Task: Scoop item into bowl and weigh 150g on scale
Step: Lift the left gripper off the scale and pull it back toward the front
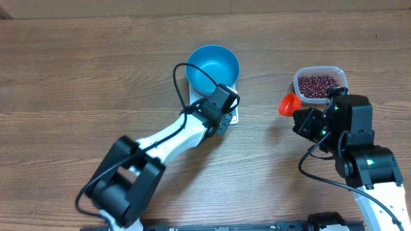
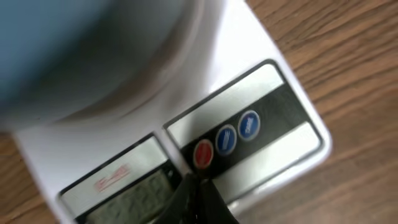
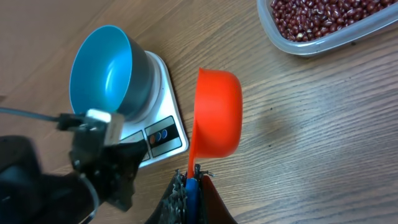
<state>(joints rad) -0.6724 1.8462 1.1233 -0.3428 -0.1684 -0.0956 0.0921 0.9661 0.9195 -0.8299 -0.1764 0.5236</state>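
Note:
The blue bowl [image 1: 213, 66] stands empty on the white scale [image 1: 234, 117]. My left gripper [image 1: 226, 114] is shut, with its tips [image 2: 198, 182] down on the scale's button strip just below the red button [image 2: 203, 154]; the display [image 2: 127, 198] lies beside them. My right gripper [image 3: 193, 179] is shut on the handle of an orange scoop [image 3: 217, 112], held over the wood between the scale [image 3: 163, 99] and the tub. The item, dark red beans [image 1: 318, 83], fills a clear tub [image 3: 298, 45] at the right. The bowl [image 3: 102, 68] shows no beans inside.
Two blue buttons [image 2: 237, 132] sit beside the red one. The left arm [image 1: 173, 138] stretches from the near left edge up to the scale. The right arm's body [image 1: 359, 147] stands at the near right, just below the tub. Bare wooden tabletop [image 1: 77, 77] surrounds everything.

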